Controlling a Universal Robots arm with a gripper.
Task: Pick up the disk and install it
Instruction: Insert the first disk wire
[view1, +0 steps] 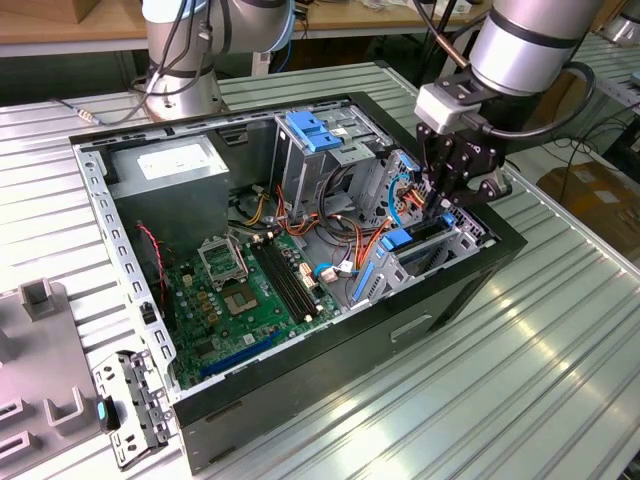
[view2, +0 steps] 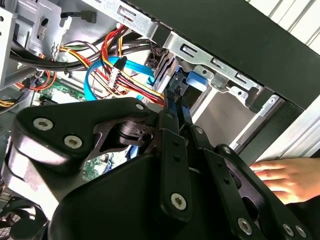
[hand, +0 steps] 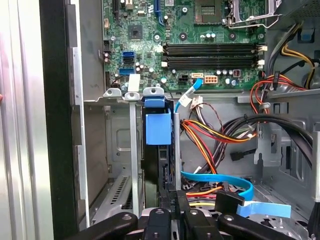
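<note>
Pincer (view1: 447, 205), matte black linkage, clenched on the end of the disk (hand: 157, 150), a flat dark slab with blue plastic rails standing on edge in a sheet-metal bay slot of the open computer case (view1: 300, 375); green motherboard (view1: 250, 290) alongside; ribbed metal desk (view1: 500, 400) beneath

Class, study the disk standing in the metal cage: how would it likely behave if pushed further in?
The disk probably stays stiff: its body looks dark and solid, edged by blue rails. It likely slides straight rather than tipping, since the metal cage walls flank it closely. The blue flat cable nearby looks floppy and might snag.
</note>
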